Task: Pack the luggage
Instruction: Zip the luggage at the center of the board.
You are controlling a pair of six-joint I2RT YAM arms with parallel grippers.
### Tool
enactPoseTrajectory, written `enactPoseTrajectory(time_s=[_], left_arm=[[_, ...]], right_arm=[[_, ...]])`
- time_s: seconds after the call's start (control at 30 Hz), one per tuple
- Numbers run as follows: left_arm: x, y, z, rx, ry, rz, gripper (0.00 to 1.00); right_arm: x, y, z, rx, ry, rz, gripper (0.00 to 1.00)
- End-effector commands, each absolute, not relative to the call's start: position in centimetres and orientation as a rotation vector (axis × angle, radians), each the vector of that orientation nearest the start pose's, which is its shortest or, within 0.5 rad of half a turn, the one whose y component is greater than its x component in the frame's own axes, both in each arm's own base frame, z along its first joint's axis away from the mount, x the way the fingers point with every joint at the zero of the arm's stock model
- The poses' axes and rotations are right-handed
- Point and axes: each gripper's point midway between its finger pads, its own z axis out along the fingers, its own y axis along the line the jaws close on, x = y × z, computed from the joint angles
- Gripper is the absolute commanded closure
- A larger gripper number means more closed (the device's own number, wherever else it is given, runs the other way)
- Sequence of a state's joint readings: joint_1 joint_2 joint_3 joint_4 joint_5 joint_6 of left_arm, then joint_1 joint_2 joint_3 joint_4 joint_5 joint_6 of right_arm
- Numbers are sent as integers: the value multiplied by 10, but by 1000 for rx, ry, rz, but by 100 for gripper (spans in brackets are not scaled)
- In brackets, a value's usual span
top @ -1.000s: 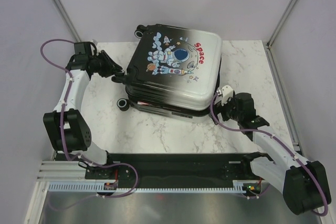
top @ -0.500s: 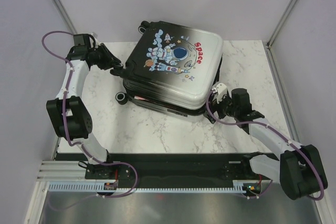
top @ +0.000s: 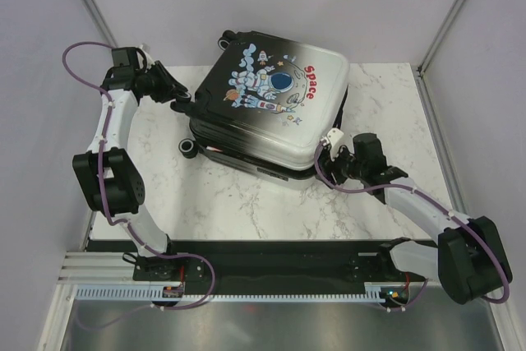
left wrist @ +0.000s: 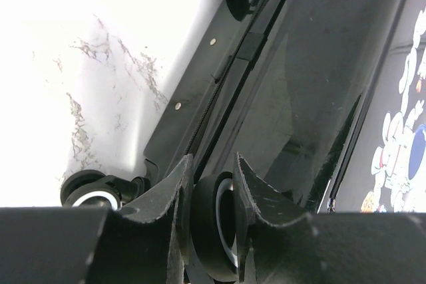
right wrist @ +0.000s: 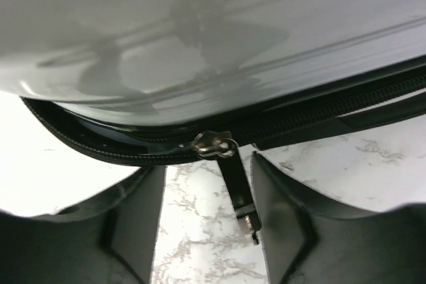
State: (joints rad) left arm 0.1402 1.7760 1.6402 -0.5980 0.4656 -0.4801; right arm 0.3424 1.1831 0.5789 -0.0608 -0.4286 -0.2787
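Observation:
The luggage (top: pixel 271 104), a black-to-white hard shell with an astronaut and red "Space" print, lies flat on the marble table (top: pixel 246 203). Its lid is down, with a gap showing along the near edge. My left gripper (top: pixel 182 101) is at its left corner. In the left wrist view the left gripper (left wrist: pixel 212 161) is shut on a black wheel (left wrist: pixel 214 231) beside the glossy shell (left wrist: pixel 299 98). My right gripper (top: pixel 323 160) is at the near right corner. In the right wrist view the right gripper (right wrist: pixel 206 167) is open, with the zipper pull (right wrist: pixel 238 187) hanging between its fingers, nearer the right one.
Two more black wheels (top: pixel 188 147) (top: pixel 224 39) stick out on the luggage's left side. Grey walls and metal posts (top: pixel 448 14) close in the table. The table's right rim (top: pixel 440 154) runs behind my right arm.
My right gripper has moved left along the luggage's near edge to the zipper pull, and its jaws have narrowed. The left arm has shifted up a little, and the luggage has turned slightly with it.

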Motion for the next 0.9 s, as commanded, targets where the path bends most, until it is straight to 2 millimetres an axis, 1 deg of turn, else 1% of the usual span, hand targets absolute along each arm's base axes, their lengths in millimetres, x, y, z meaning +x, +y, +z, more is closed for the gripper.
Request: enactPoseTrajectory(time_s=[0.0, 0.17, 0.2, 0.23, 0.27, 0.3, 0.33, 0.37, 0.4, 0.5, 0.6, 0.63, 0.7, 0.73, 0.8, 0.83, 0.87], left_arm=[[475, -59, 265, -312, 2183, -853, 98], [476, -59, 268, -307, 2179, -860, 98], [476, -59, 269, -309, 2179, -863, 98], [475, -60, 269, -311, 2179, -868, 98], [475, -60, 269, -309, 2179, -872, 98], [474, -60, 270, -311, 2179, -873, 98], [474, -60, 269, -311, 2179, -871, 98], [472, -61, 272, -308, 2175, -874, 98], [472, -61, 271, -311, 2176, -873, 98], [468, -61, 276, -311, 2168, -877, 98], [462, -63, 275, -314, 2172, -882, 98], [460, -64, 278, -309, 2167, -882, 98], [456, -64, 276, -313, 2174, -887, 98], [454, -64, 278, -310, 2168, -887, 98], [451, -64, 275, -310, 2173, -882, 98], [450, -64, 275, -313, 2174, -877, 98], [448, -64, 273, -316, 2177, -876, 98]], right_arm=[[315, 179, 155, -887, 1758, 441, 42], [310, 175, 150, -886, 1792, 425, 56], [310, 174, 150, -890, 1794, 421, 62], [310, 173, 154, -889, 1790, 409, 65], [308, 172, 152, -901, 1802, 406, 68], [307, 172, 154, -903, 1799, 401, 81], [308, 172, 159, -901, 1784, 396, 88], [302, 170, 153, -911, 1818, 398, 93], [301, 169, 153, -911, 1821, 397, 99], [294, 168, 153, -919, 1831, 401, 100], [285, 166, 155, -926, 1845, 409, 100], [282, 166, 159, -916, 1839, 412, 100], [276, 165, 162, -915, 1842, 414, 100], [273, 164, 167, -908, 1828, 411, 100], [268, 164, 168, -910, 1835, 411, 100], [266, 163, 173, -905, 1826, 411, 100], [263, 163, 172, -904, 1839, 421, 100]])
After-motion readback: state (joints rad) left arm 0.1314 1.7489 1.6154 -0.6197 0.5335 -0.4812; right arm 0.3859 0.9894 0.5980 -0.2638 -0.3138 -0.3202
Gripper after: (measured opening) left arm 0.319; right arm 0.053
